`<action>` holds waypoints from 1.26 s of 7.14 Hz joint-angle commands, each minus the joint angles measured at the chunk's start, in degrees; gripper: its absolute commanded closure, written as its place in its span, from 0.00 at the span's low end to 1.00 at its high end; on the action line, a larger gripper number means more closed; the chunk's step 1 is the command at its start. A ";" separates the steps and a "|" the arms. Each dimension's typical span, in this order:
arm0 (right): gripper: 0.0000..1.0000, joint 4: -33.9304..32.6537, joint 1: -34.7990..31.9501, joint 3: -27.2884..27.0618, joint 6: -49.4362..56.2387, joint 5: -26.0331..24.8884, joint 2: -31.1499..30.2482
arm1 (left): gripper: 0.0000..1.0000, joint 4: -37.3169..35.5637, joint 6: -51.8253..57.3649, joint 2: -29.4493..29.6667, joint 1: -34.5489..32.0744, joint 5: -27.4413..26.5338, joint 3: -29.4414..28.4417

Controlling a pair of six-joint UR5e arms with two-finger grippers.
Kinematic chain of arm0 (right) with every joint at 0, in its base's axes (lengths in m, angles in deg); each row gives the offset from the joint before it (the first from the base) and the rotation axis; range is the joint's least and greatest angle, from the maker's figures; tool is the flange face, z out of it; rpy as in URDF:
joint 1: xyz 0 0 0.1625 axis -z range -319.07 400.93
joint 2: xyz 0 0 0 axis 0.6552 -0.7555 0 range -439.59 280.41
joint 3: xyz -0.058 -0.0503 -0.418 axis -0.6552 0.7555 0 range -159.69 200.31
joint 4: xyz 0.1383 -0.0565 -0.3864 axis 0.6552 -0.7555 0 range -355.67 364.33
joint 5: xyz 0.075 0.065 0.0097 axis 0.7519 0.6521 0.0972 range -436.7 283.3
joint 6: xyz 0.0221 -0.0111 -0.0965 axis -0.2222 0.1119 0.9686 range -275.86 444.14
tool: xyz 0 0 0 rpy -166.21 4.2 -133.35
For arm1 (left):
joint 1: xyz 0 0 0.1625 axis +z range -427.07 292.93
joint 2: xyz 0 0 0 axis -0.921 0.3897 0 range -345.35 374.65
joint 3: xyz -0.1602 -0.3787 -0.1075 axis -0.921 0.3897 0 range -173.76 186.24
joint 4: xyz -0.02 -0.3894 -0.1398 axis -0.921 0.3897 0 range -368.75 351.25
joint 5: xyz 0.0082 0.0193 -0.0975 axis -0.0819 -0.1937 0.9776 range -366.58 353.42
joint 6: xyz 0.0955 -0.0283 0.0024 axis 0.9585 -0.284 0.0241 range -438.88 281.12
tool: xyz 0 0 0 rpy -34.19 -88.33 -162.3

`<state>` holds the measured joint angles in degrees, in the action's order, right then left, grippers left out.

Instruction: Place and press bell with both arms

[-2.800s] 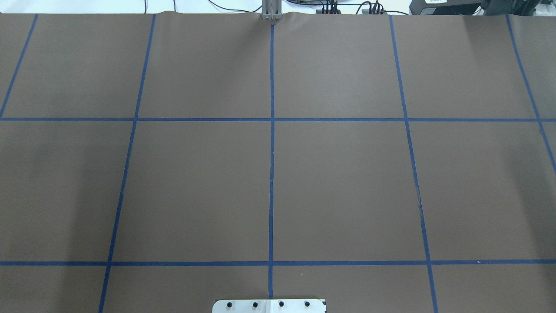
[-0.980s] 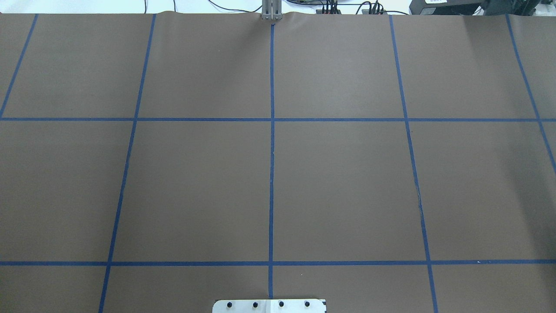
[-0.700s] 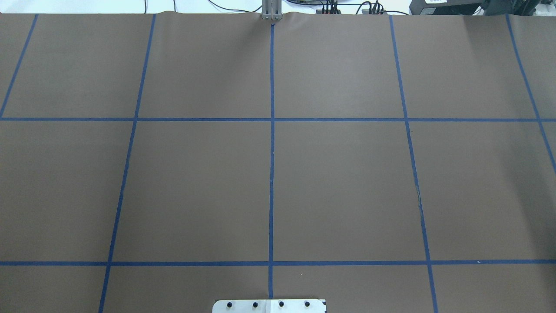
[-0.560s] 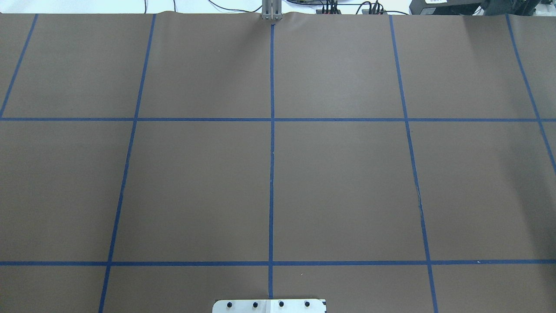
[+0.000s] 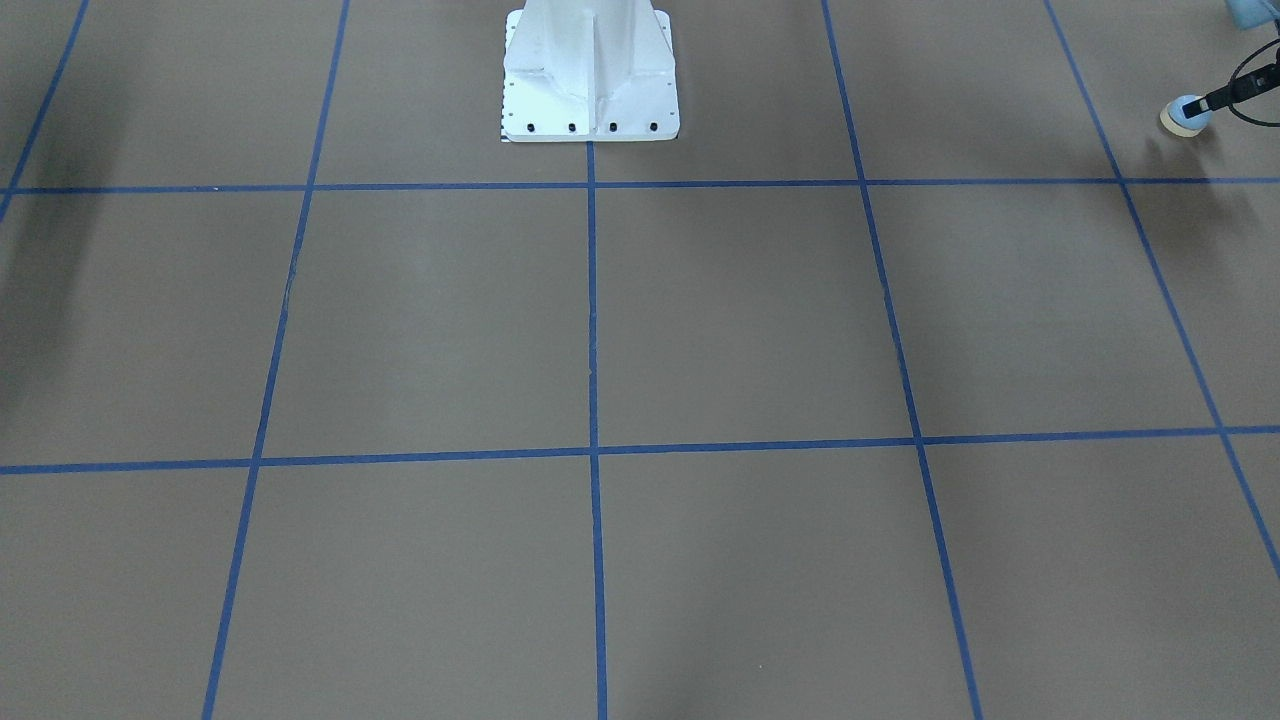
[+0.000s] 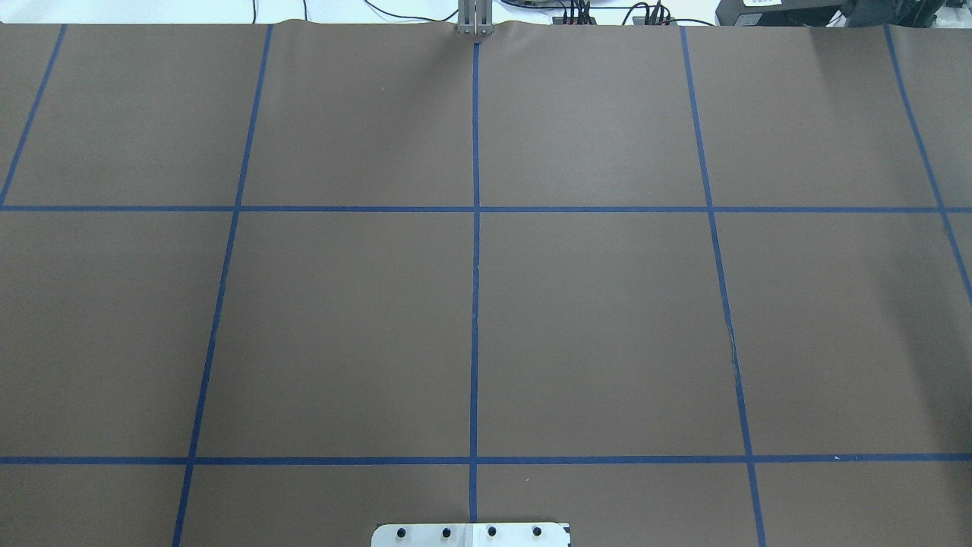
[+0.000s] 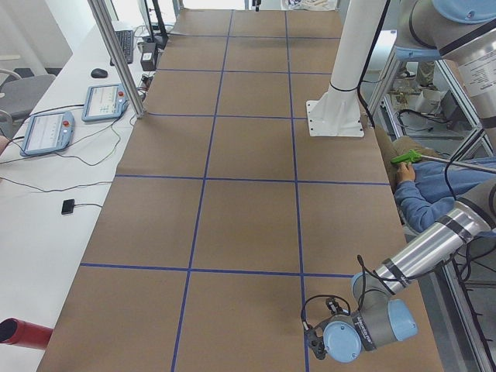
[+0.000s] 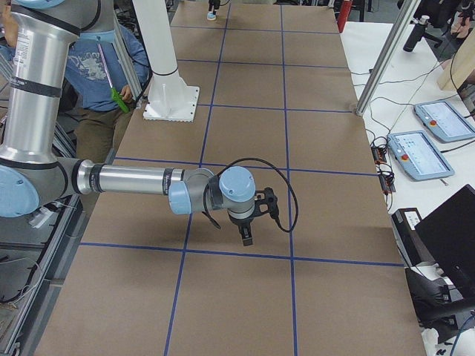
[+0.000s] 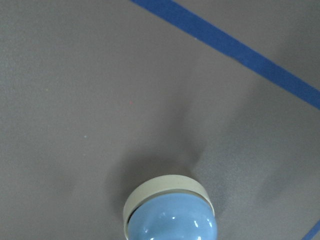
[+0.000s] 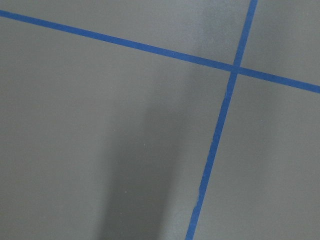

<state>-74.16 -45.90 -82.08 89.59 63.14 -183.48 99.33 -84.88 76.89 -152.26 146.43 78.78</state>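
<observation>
Overhead same as earlier frames, so no approach to centre yet. Bell (image 5: 1186, 114) far upper right in front view, tilted, at left gripper (image 5: 1203, 102); not held, gripper open. Right gripper (image 8: 246, 236) mid-frame in right-side view, open/closed can't tell.
</observation>
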 commanded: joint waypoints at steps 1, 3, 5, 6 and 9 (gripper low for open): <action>0.00 0.00 0.00 0.00 0.00 0.00 0.00 | 0.00 -0.06 -1.20 1.82 0.03 0.10 -0.99; 0.00 0.00 0.00 0.00 0.00 0.09 0.00 | 0.00 0.46 -0.68 2.70 4.74 -0.43 -0.90; 0.00 0.00 0.00 0.00 0.00 0.00 -0.27 | 0.00 2.04 -1.02 3.41 10.99 -0.78 -0.29; 0.00 0.00 0.00 0.00 0.09 0.00 -0.27 | 0.00 2.13 -0.94 2.97 11.71 -0.78 -0.20; 0.00 0.00 0.00 0.00 0.18 0.09 -0.97 | 0.00 2.66 -1.11 -1.75 11.98 -1.92 3.99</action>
<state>-74.16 -45.84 -82.08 89.73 63.21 -184.15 101.84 -85.82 77.69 -140.40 144.74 80.28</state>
